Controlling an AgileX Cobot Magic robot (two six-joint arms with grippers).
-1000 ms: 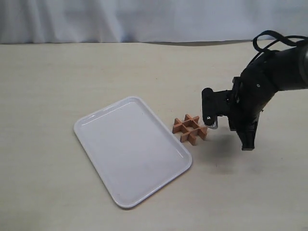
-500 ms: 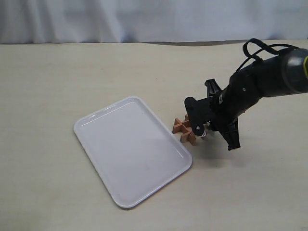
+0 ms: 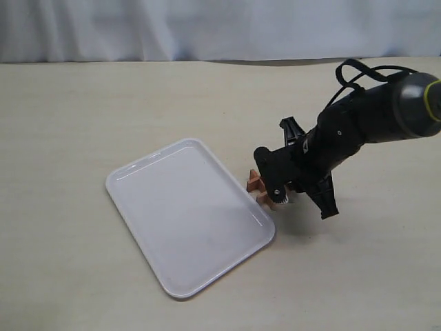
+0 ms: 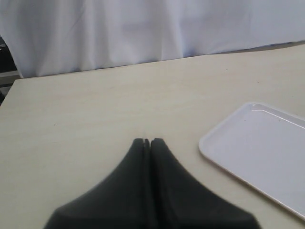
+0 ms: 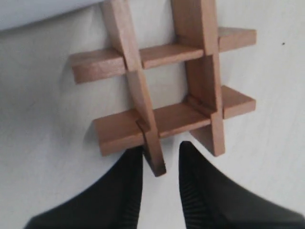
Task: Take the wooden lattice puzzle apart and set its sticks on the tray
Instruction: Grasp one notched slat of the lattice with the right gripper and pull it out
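A: And the right arm has swung in! A second ago its black right claw (image 3: pixel 281 195) hung off to the side of the small reddish-brown wooden lattice puzzle (image 3: pixel 258 183), away from the tray; now it's down right over the puzzle and hides most of it from the outside camera.

B: The puzzle itself sits on the pale desk (image 3: pixel 83 110), just beside the long edge of the large flat white plastic tray (image 3: pixel 186 214), all four slats interlocked.

A: From the wrist the claw (image 5: pixel 160 164) is only narrowly parted, its two dark fingers (image 5: pixel 126 181) straddling the tip of one notched slat (image 5: pixel 138 100). Nothing clamped yet, I'd say.

B: Here's my worry. That slat is locked into both crossing pieces. Pull it with nothing bracing the rest and the whole lattice may simply slide or lift along with it.

A: And the tray rim is so near it could ride up or get shoved against it.

B: The hold is also right on the slat's end, a thin bite. It could slip off or twist the piece so it jams in its notches.

A: Meanwhile the left claw (image 4: pixel 144 143) is pressed closed, empty, hovering over bare desk on the tray's far side from the puzzle. No bracing help from there yet.
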